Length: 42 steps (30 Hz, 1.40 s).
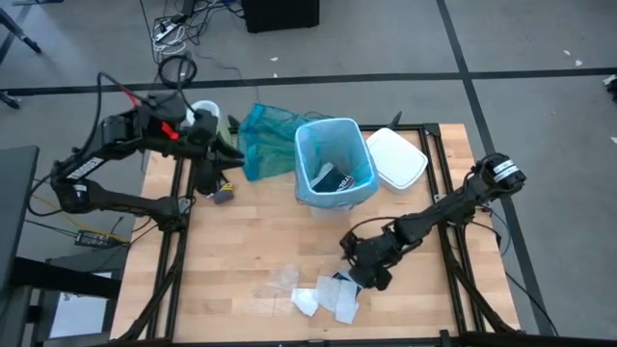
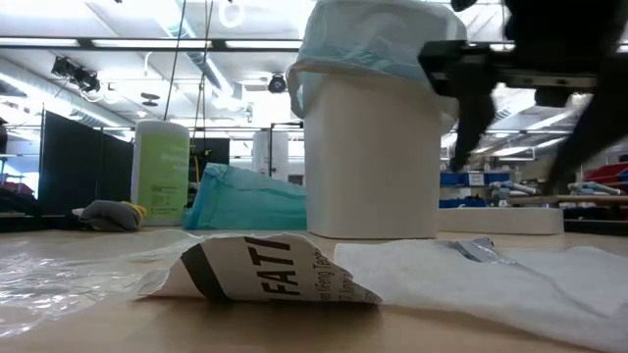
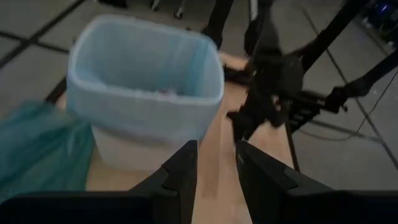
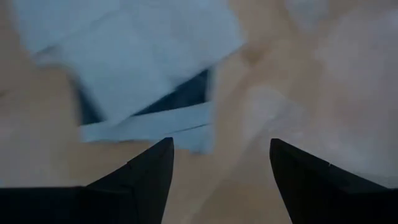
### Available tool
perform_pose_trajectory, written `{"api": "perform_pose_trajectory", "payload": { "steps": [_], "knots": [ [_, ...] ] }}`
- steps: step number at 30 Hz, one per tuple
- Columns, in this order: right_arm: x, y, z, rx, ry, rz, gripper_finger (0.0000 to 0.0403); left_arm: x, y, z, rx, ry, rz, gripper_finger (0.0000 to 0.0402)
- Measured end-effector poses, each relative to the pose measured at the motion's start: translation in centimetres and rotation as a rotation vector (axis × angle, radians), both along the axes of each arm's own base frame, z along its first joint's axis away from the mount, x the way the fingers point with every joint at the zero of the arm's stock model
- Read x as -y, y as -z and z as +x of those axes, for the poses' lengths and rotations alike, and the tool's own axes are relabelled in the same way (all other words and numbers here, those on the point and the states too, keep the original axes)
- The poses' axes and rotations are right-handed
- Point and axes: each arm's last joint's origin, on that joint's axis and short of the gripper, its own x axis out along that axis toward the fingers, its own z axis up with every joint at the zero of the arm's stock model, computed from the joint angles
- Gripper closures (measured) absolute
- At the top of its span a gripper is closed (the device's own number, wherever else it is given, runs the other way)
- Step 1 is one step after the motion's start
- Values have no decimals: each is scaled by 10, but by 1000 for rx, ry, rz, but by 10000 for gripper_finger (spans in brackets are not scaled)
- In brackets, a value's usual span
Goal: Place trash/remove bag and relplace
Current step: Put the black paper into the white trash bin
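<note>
The white bin [image 1: 333,164] stands at the table's far middle, lined with the light-blue bag [image 3: 143,56], whose edge is folded over the rim. Trash shows inside it as a dark packet [image 1: 337,179]. More trash lies near the front edge: white papers [image 1: 328,294], a printed wrapper [image 2: 265,270] and clear plastic [image 1: 282,280]. My right gripper [image 1: 368,268] hovers open just above these scraps [image 4: 143,56], slanting down at them. My left gripper [image 1: 228,152] is raised to the left of the bin, open by a narrow gap [image 3: 214,168], with nothing between its fingers.
A darker teal bag [image 1: 265,140] lies crumpled against the bin's left side. A white lid [image 1: 395,157] rests to the bin's right. A green-and-white canister [image 2: 162,172] stands at the far left, with a small dark-and-yellow object [image 1: 224,193] in front of it.
</note>
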Motion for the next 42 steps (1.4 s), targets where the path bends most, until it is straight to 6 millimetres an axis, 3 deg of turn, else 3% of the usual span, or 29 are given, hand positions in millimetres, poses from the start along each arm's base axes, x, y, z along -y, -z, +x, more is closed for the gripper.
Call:
{"api": "perform_pose_trajectory", "payload": {
  "steps": [6,11,20,30,37,42],
  "knots": [
    [4,3,5,13,49,-14,149,1,28,-5,-35,-1,-14,282],
    [5,17,19,25,86,53,149,2,43,-8,-36,-14,-41,282],
    [-12,34,34,-7,65,106,149,4,47,-14,-1,-31,-50,282],
    [-6,40,31,-91,83,76,153,3,47,-12,-1,-40,-40,282],
    [-6,42,28,-127,78,82,206,3,47,-12,-3,-49,-34,282],
    [-6,43,27,-139,85,82,300,2,47,-12,-4,-58,-29,282]
  ]
}}
